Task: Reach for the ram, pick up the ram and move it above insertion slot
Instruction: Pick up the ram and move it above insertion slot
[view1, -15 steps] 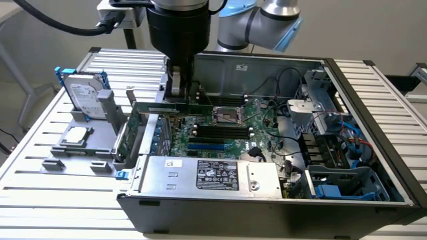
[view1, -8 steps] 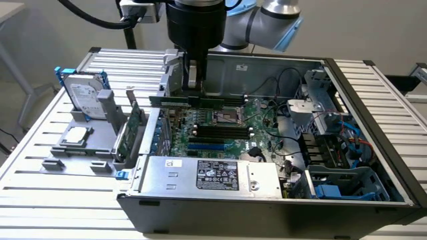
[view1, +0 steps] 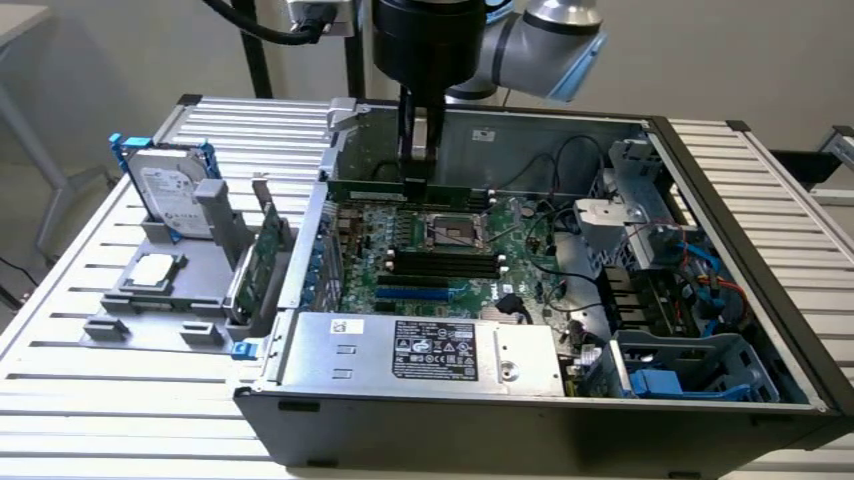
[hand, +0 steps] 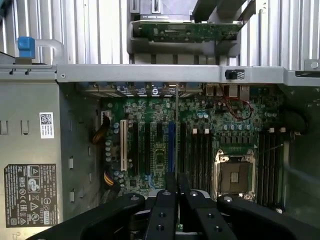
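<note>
Our pincer (view1: 415, 172) pinches the ram (view1: 400, 190) by its top edge. The ram is a long green stick. It hangs level over the board (view1: 441, 245) inside the open computer case (view1: 747, 250), near the back wall. From the wrist we see the ram (hand: 177, 130) edge on, as a thin line between the pincer (hand: 177, 192) fingers (hand: 165, 210). On the counter (view1: 107, 400) at the exterior view's left, a gray stand (view1: 160, 300) holds a hard drive (view1: 171, 190) and a green card (view1: 271, 245).
</note>
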